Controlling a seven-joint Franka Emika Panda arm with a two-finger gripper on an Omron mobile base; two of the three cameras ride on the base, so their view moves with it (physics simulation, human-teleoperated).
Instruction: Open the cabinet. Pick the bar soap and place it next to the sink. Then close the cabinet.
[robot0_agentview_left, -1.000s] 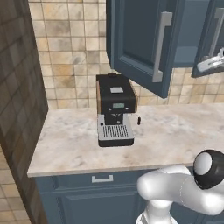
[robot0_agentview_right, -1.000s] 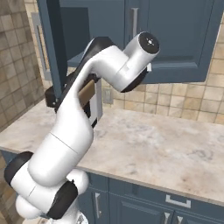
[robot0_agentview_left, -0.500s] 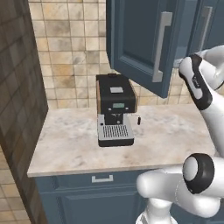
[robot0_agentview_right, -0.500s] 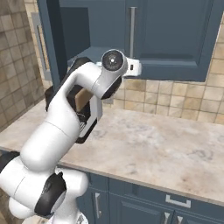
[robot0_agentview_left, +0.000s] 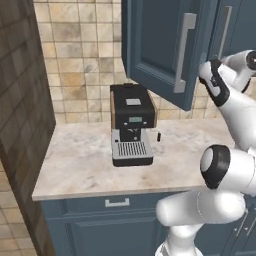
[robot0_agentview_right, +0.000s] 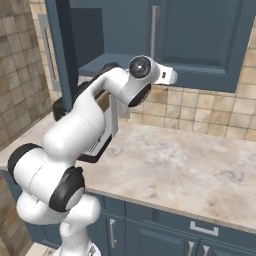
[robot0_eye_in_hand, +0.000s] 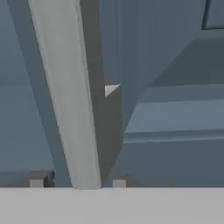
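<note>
Claw (robot0_eye_in_hand: 78, 181): the two finger tips (robot0_eye_in_hand: 39, 179) sit either side of the silver bar handle (robot0_eye_in_hand: 65, 87), at its near end. A small gap shows on each side, so I can't tell whether it is clamped yet.

Key relation: the handle lies right between the jaws. Its long axis runs straight up and away from the claw, leaning slightly in the hand view. That puts the jaws square across the bar, so the push should go inward, across that axis, not along it.

Behind the bar is the dark blue cabinet (robot0_agentview_right: 210, 40), with the door panel touching-close behind the handle. In the right base view the claw (robot0_agentview_right: 172, 76) is up at the cabinet's bottom edge, under the door handle (robot0_agentview_right: 154, 25).

The other door (robot0_agentview_left: 155, 45) stands swung open above the coffee machine (robot0_agentview_left: 131, 130), which sits on the marble counter (robot0_agentview_right: 190, 160) against the tiled wall.
</note>
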